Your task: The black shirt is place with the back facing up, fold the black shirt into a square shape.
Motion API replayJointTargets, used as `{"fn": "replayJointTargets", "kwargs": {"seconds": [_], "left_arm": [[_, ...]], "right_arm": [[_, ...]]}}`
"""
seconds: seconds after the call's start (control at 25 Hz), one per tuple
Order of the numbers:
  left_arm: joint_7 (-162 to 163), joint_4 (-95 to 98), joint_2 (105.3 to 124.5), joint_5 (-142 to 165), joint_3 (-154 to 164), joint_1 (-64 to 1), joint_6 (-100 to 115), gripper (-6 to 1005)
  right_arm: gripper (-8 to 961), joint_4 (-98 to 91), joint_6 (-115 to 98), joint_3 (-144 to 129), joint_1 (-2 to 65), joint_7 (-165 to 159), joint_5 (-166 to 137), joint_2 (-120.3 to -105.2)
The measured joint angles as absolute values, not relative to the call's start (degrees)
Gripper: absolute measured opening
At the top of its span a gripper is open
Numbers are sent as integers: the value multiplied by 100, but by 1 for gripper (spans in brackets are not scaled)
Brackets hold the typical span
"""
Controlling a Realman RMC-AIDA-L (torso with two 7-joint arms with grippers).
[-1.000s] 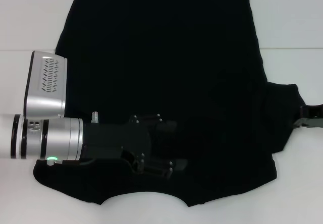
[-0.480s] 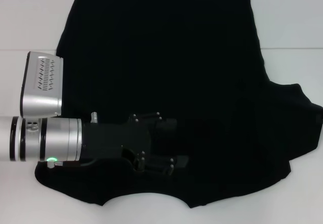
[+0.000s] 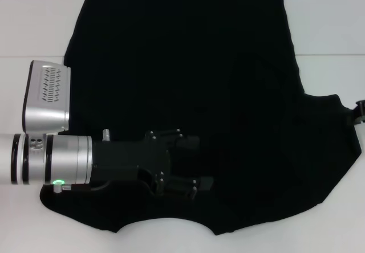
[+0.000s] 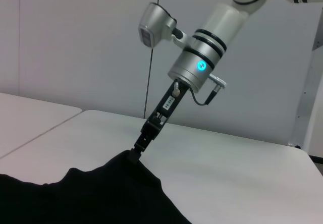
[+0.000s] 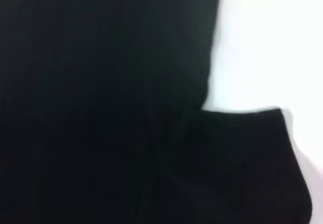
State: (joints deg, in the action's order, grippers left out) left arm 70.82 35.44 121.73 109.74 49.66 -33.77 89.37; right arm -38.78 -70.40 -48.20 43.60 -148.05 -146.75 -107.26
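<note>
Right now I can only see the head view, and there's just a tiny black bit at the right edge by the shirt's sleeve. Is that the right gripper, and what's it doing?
Observer: Yes, that's it. The left wrist view shows the right gripper pointing steeply down, its tip meeting the black shirt at the sleeve's edge.
Operator: Is the sleeve lying flat there?
Observer: No. The cloth rises to a small peak right under the tip.
Operator: Is anything lit up on that arm?
Observer: Yes, a blue light glows on its wrist, above the gripper.
</note>
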Motion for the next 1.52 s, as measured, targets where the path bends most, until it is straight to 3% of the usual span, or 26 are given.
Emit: {"fn": "replayJointTargets", "kwargs": {"seconds": [0.4,0.84,1.08,1.24,1.52], "left_arm": [[7087,3541,12173,10977,4967,-3379,8885,917],[7093,3542,12144,10978,4965,-3410,8841,917],[7093,3535,12153,10998,4966,-3416,8725,917],[7093,3533,12159,11002,4966,-3412,8713,917],[7093,3533,12158,10985,4966,-3393,8709,918]], "right_arm": [[27,-3891,-7255,-5126,5010,-14795,-15111,-10971],[34,-3796,-7599,-6285,6070,-14802,-15331,-11592],[37,-3827,-7304,-6318,6144,-15068,-15536,-11665],[196,-3862,-7070,-6297,6084,-15291,-15566,-11632],[479,-3840,-6770,-6026,5709,-15758,-15586,-11374]]}}
